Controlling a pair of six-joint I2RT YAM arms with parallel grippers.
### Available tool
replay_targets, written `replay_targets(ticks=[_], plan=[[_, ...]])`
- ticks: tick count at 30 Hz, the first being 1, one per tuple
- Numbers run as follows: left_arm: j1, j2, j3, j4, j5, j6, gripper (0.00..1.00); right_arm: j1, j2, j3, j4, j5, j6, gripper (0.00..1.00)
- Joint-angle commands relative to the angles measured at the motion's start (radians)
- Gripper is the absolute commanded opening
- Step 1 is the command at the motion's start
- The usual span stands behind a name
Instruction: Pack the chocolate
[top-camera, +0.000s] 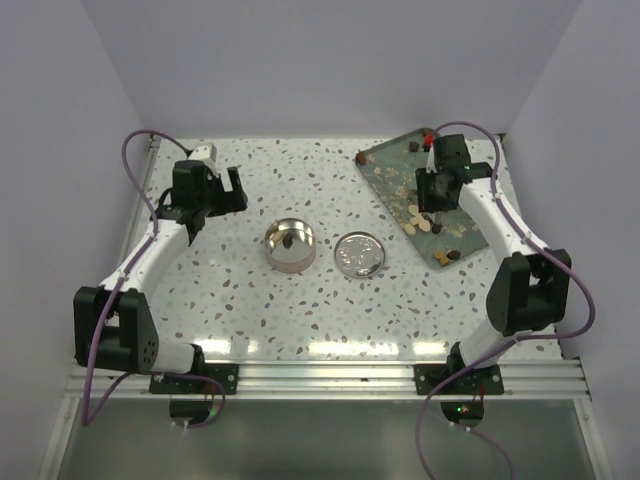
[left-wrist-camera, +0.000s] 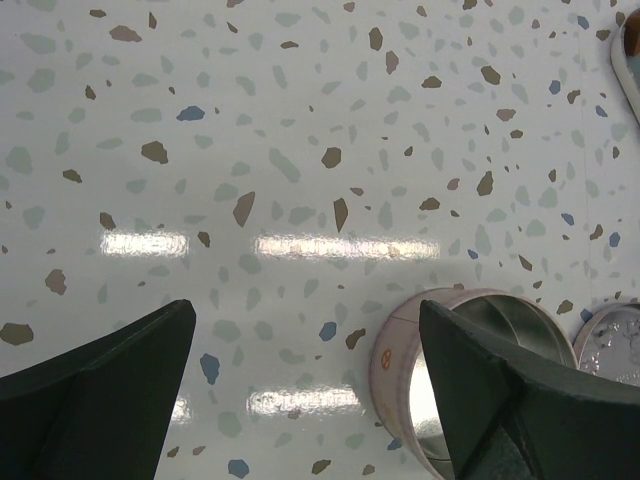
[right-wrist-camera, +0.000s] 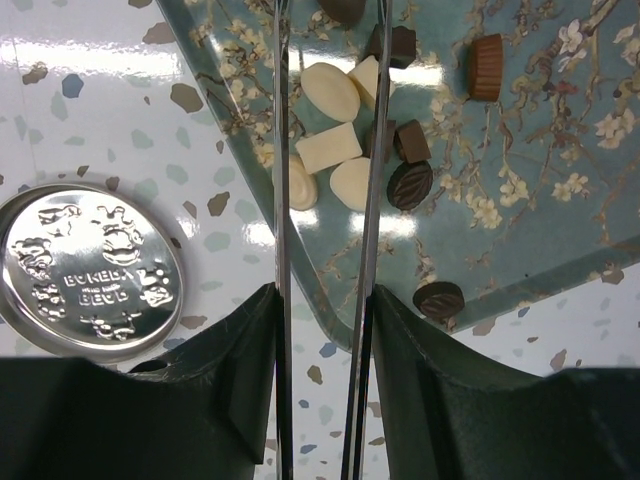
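The chocolate (right-wrist-camera: 330, 150) is a cluster of cream and dark brown pieces on the patterned teal tray (right-wrist-camera: 520, 200), and it also shows in the top view (top-camera: 425, 222). One dark piece (top-camera: 287, 241) lies in the open round tin (top-camera: 272, 246). My right gripper (right-wrist-camera: 322, 300) holds thin metal tongs (right-wrist-camera: 283, 200), whose blades reach over the cream pieces; it hangs over the tray in the top view (top-camera: 432, 195). My left gripper (left-wrist-camera: 305, 310) is open and empty above bare table, left of the tin (left-wrist-camera: 395, 350), and it also shows in the top view (top-camera: 225, 200).
The tin's embossed lid (top-camera: 359, 254) lies flat on the table between tin and tray; it also shows in the right wrist view (right-wrist-camera: 90, 270). More scattered chocolates lie along the tray (top-camera: 400, 165). White walls close in the table on three sides.
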Motion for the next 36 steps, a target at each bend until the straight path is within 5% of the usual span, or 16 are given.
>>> replay_targets(ticks=[1,26,36], plan=[[-0.006,-0.033,0.014,0.015,0.007,0.004,1.00,-0.003,-0.025,-0.014,0.029,0.011,-0.010,0.43],[-0.006,-0.033,-0.013,0.027,0.001,0.003,1.00,0.000,-0.004,0.085,-0.020,-0.046,0.000,0.29],[-0.006,-0.010,0.000,0.038,0.013,-0.008,1.00,0.153,-0.025,0.118,-0.059,-0.055,0.025,0.29]])
